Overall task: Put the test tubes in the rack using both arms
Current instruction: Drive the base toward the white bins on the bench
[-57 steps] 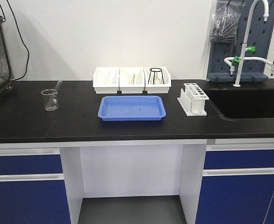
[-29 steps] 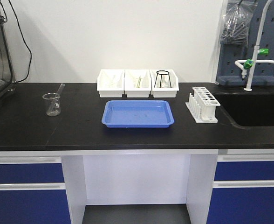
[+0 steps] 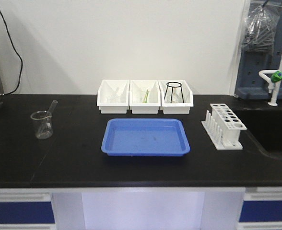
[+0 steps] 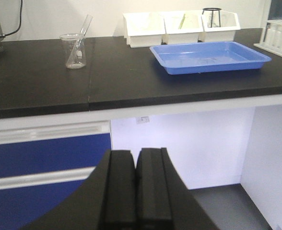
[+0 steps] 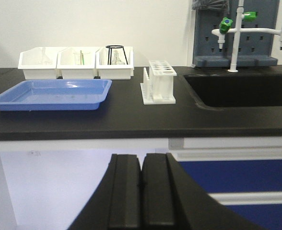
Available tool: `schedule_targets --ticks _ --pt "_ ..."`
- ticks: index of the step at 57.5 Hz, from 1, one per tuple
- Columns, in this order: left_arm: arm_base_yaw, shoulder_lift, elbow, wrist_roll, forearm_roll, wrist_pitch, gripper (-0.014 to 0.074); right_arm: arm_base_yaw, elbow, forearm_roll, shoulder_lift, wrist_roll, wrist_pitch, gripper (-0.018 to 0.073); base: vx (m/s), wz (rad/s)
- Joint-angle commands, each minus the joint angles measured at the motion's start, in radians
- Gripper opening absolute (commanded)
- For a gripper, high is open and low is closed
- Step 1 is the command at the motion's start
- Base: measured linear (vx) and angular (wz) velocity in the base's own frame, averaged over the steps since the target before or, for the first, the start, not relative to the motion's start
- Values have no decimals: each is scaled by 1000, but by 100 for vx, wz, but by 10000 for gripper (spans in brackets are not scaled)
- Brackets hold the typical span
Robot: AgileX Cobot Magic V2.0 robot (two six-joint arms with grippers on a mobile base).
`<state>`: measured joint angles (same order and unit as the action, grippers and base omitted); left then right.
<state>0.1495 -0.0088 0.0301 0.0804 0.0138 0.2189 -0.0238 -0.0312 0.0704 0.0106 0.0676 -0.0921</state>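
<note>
A slender clear test tube (image 3: 52, 107) leans in a glass beaker (image 3: 41, 125) on the left of the black counter. The left wrist view shows the same test tube (image 4: 83, 29) at the far left. More thin tubes seem to lie in the white bins, but too faintly to tell. The white rack (image 3: 224, 126) stands right of the blue tray (image 3: 146, 138); its holes look empty, and the rack (image 5: 159, 82) also shows in the right wrist view. My left gripper (image 4: 136, 153) and right gripper (image 5: 142, 156) are shut on nothing, below and in front of the counter edge. Neither arm shows in the front view.
Three white bins (image 3: 145, 96) line the back of the counter; the right one holds a black wire stand (image 3: 173, 91). A sink (image 3: 277, 132) with a green-tipped tap (image 3: 276, 76) lies right of the rack. Blue drawers (image 4: 45, 158) sit under the counter.
The front view has closed in on the counter: everything looks larger and sits lower, and the rack has shifted right in the frame. Nothing on the counter has moved.
</note>
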Motion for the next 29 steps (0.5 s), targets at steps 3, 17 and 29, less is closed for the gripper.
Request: schedule_targets --ticks 3,17,29 --pt "0 -20 26 2 -6 -82 -15 1 -10 3 7 -6 74 -7 44 5" --pt "0 -20 26 2 -6 -82 -15 1 -10 3 7 -6 74 -7 46 4" --pt "0 -20 26 2 -6 -82 -15 1 -10 3 7 -6 74 -7 47 3"
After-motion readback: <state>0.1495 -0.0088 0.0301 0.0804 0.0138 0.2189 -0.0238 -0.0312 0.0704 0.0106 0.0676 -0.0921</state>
